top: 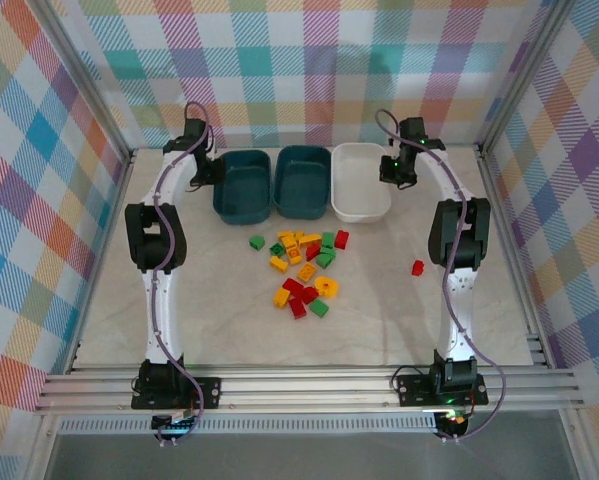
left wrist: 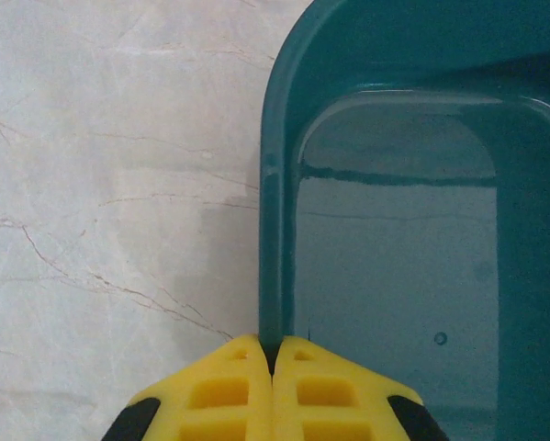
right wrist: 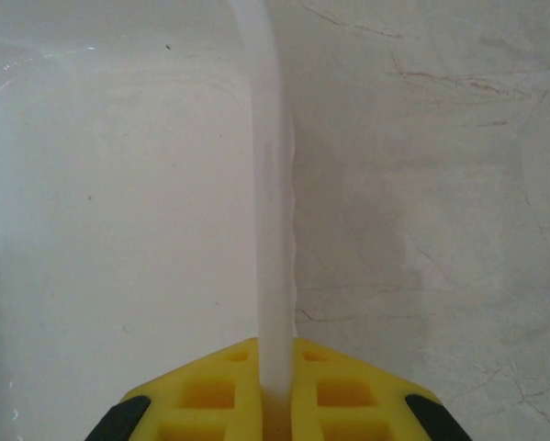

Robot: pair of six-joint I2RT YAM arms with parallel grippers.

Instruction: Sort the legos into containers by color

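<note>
Three containers stand in a row at the back: a dark teal tub (top: 244, 185), a second teal tub (top: 303, 182) and a white tub (top: 360, 182). My left gripper (top: 208, 170) is shut on the left wall of the left teal tub (left wrist: 273, 230), its yellow fingers (left wrist: 219, 390) pinching the rim. On the other side, my right gripper (top: 394, 172) is shut on the right wall of the white tub (right wrist: 275, 184). All three tubs look empty. The legos (top: 299, 265), red, yellow-orange and green, lie in a loose pile mid-table. One red lego (top: 417, 267) sits apart at the right.
The marbled tabletop (top: 219, 300) is ringed by a metal frame and plaid walls. Both arms stretch up the table's sides, left (top: 157, 240) and right (top: 457, 240). The three tubs touch or nearly touch each other.
</note>
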